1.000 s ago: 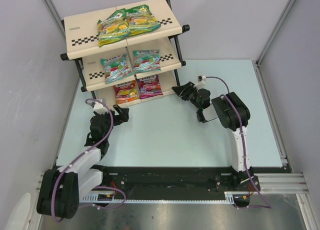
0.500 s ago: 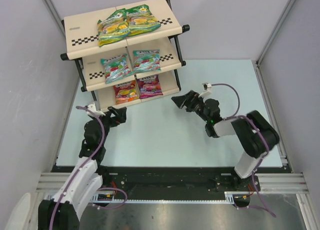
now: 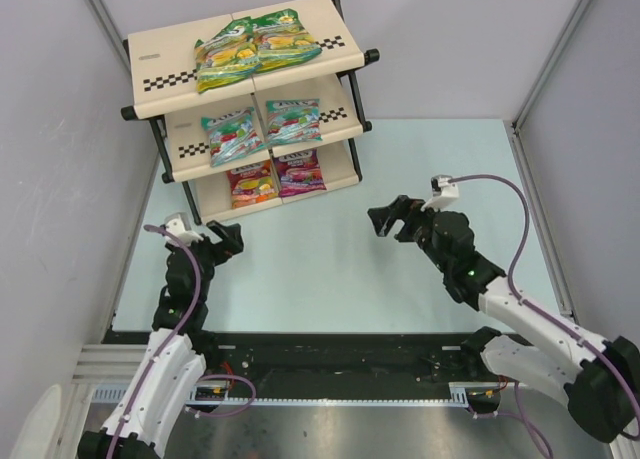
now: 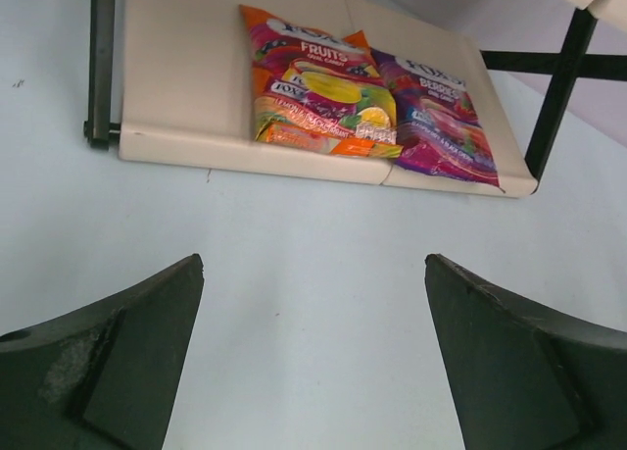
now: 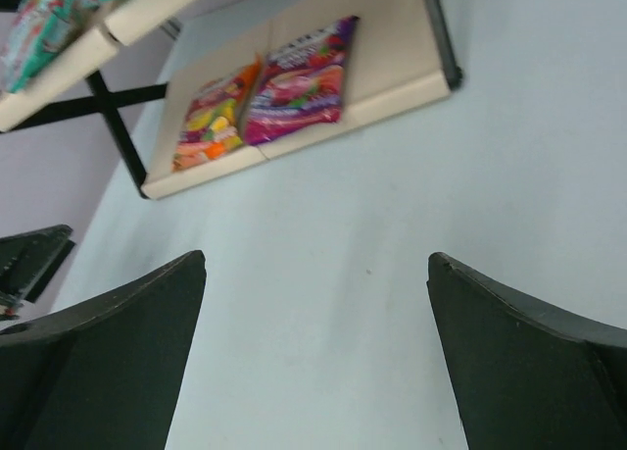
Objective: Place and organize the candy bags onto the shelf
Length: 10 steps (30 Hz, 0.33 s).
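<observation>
Left gripper (image 3: 228, 239): my jaws stand wide apart with nothing between them, low over the table (image 3: 330, 279), just in front of the shelf's near left corner.
Right gripper (image 3: 388, 217): my jaws are spread wide here too and hold nothing. They point at the shelf from its right, a little apart from it.
Shelf (image 3: 160, 74): it stands at the far left of the table, three stepped beige tiers on a black frame.
Bottom tier: the red bag (image 3: 250, 183) lies on the left and the purple bag (image 3: 298, 172) on the right. Both are flat, side by side, edges touching.
Middle tier: the left teal bag (image 3: 232, 135) and right teal bag (image 3: 292, 121) lie flat, side by side.
Top tier: the left green bag (image 3: 226, 61) and right green bag (image 3: 284, 39) lie close together, slightly askew, reaching over the checkered front strip.
</observation>
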Available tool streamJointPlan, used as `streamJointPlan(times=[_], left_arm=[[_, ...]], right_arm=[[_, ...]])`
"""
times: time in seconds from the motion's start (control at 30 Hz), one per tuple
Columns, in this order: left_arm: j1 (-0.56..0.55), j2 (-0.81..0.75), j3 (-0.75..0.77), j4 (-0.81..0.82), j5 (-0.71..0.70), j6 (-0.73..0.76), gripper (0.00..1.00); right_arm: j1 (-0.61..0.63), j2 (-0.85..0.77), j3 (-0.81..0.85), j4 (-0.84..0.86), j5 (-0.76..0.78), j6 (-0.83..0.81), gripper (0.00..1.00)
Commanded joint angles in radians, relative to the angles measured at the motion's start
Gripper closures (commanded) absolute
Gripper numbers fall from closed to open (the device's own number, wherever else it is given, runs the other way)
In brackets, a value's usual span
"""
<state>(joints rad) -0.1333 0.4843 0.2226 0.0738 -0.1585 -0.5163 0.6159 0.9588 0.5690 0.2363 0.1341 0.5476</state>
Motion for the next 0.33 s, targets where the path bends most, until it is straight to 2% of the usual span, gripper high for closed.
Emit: streamJointPlan(times=[0.0,0.3], left_arm=[[0.004,-0.004,0.001,-0.025,-0.049,-0.007,0.0],[0.004,-0.032,-0.008,-0.029,-0.116,0.001,0.0]], right_arm=[[0.008,-0.109,-0.011,-0.299,0.125,-0.034,0.0],[0.004,-0.247,-0.041,-0.46,0.216,-0.017,0.0]])
